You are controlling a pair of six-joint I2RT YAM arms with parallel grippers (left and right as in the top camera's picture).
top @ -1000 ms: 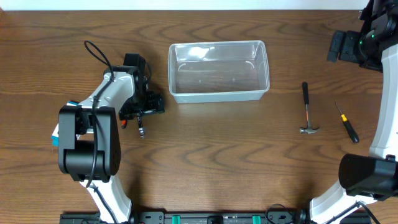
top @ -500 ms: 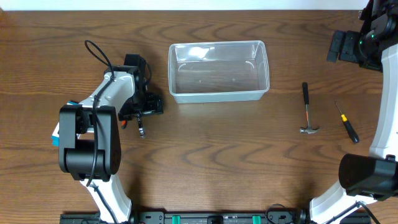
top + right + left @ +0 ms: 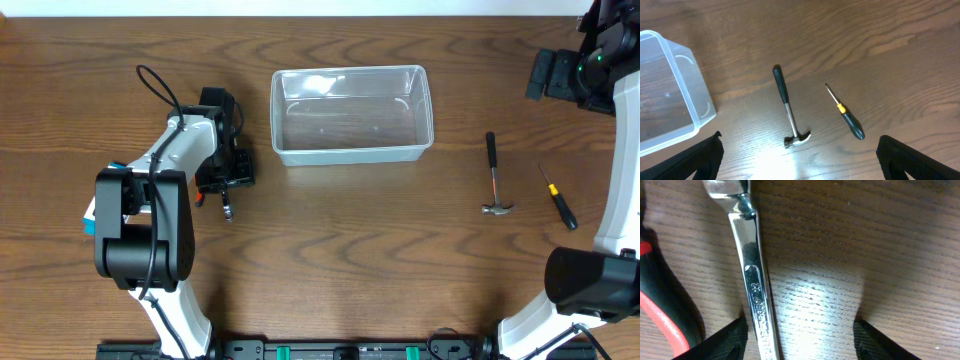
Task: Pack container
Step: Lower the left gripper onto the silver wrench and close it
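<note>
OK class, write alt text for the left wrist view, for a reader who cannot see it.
A silver wrench lies on the wooden table between the open black fingertips of the left gripper, close to one of them. A red-and-black tool handle lies beside it.

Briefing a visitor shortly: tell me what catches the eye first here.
The empty clear container sits at the far middle of the table. The left end effector is down low, open around a chrome wrench beside a red-and-black handle. A hammer and screwdriver lie to the right.
</note>
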